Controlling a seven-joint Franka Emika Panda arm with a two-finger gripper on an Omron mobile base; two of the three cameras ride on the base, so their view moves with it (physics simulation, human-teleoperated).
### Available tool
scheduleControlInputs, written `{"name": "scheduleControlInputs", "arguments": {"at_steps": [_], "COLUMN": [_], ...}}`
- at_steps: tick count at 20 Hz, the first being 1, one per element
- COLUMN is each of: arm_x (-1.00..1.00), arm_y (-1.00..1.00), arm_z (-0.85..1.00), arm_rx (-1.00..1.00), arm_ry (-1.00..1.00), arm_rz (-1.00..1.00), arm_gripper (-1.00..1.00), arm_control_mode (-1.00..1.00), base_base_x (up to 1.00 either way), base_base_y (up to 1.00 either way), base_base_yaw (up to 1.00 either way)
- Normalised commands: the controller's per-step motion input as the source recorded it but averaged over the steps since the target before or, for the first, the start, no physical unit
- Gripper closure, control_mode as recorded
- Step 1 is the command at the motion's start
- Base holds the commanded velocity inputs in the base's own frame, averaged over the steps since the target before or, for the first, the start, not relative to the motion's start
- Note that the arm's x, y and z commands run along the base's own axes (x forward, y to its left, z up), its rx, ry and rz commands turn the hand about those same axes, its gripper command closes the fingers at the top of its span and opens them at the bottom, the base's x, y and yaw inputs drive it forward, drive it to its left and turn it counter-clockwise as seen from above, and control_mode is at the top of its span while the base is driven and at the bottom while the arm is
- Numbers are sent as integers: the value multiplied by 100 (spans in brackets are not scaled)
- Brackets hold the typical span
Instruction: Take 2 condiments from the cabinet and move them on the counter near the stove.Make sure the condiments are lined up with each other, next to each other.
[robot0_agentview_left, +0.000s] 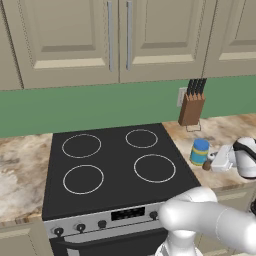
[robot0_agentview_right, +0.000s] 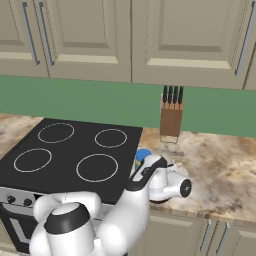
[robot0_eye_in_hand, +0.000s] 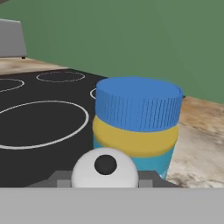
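Note:
The blue jar (robot0_agentview_left: 200, 152) with yellow band and blue lid stands on the tan marbled counter (robot0_agentview_left: 227, 127) just right of the black stove (robot0_agentview_left: 115, 165). In the hand view the jar (robot0_eye_in_hand: 138, 122) rises close ahead, upright. The small brown shaker (robot0_agentview_left: 206, 165) is right next to the jar on its near right side, and its pale top (robot0_eye_in_hand: 105, 168) sits between my fingers (robot0_eye_in_hand: 59, 180). My gripper (robot0_agentview_left: 210, 162) is low over the counter, shut on the shaker. I cannot tell whether the shaker touches the stone. My arm hides most of the jar (robot0_agentview_right: 143, 155) in the right base view. The shelf board is out of view.
A wooden knife block (robot0_agentview_left: 191, 107) stands against the green wall behind the jar. Cream wall cabinets (robot0_agentview_left: 115, 40) hang overhead. More marbled counter (robot0_agentview_left: 20, 170) lies left of the stove. The counter's front edge (robot0_agentview_right: 220, 212) runs close to my hand.

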Motion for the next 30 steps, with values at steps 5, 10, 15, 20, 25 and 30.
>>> {"name": "scheduleControlInputs", "arguments": {"at_steps": [5,10,15,20,25,30], "arm_x": [6,3,2,1,0,-2], "arm_y": [0,0,0,0,0,0], "arm_z": [-10,-10,-13,-8,0,0], "arm_rx": [0,0,0,0,0,0], "arm_ry": [0,0,0,0,-3,-5], "arm_rz": [0,0,0,0,1,0], "arm_gripper": [100,100,-100,-100,-100,-100], "arm_control_mode": [-100,-100,-100,-100,-100,-100], "base_base_x": [0,0,0,0,0,0], "base_base_y": [0,0,0,0,0,0], "base_base_yaw": [0,0,0,0,0,0]}}
